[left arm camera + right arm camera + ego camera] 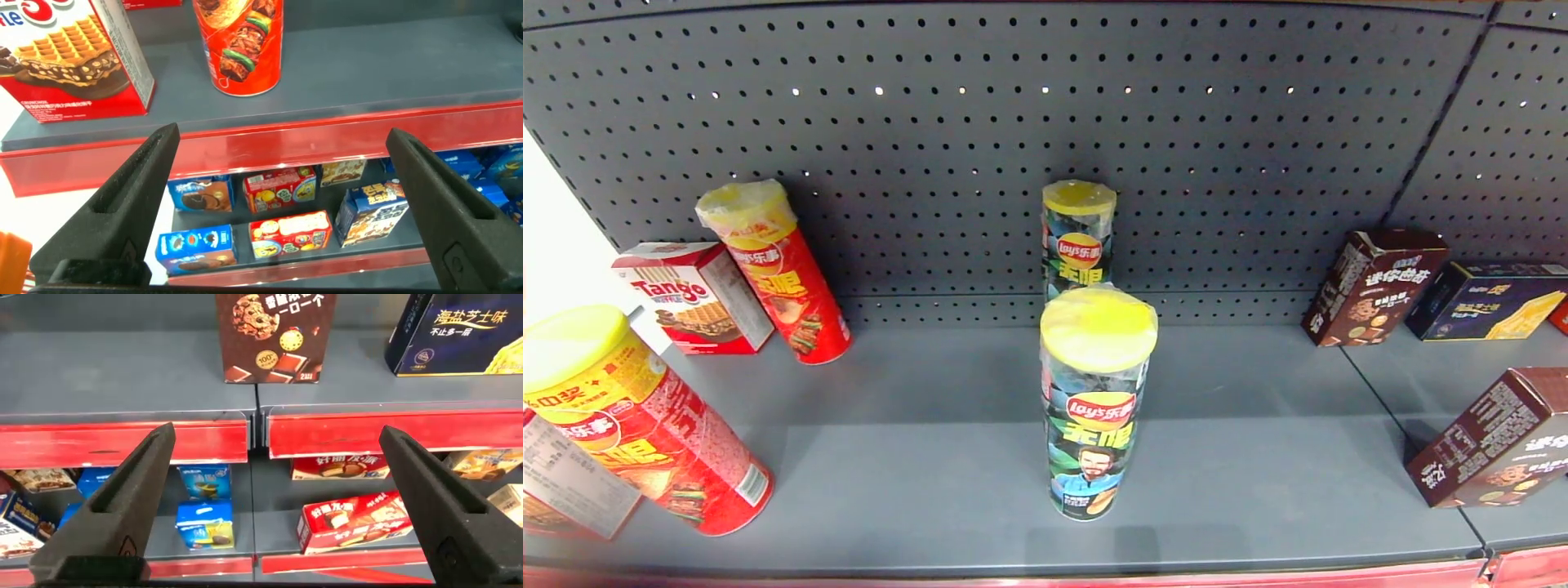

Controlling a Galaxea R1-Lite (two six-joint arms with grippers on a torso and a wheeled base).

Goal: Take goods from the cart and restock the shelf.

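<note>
- Pegboard back panel (931,122): grey, perforated, spans the top half of the head frame.
- Shelf (915,441): grey board across the lower half, with a red front rail (1094,581) along the bottom edge.
- Near red chip can (645,425): lower left of frame, yellow lid, standing at the shelf front.
- Front dark chip can (1094,408): frame centre, upright, yellow lid.
- Far red chip can (776,273): upper left, upright near the panel, just beside the wafer box (698,298).
- Rear dark chip can (1078,237): directly behind the front one, against the panel.
- Near brown cookie box (1494,437): lower right of frame.
- Far brown cookie box (1372,286): upper right, next to a dark blue box (1486,302).
- Left claw (282,135): fingers spread wide, nothing between them. It sits in front of the rail, with a red can and the wafer box beyond.
- Right claw (278,431): fingers spread wide, nothing held. It faces the rail below a brown cookie box.
- Small snack boxes (278,212): on the lower shelf under the rail.
</note>
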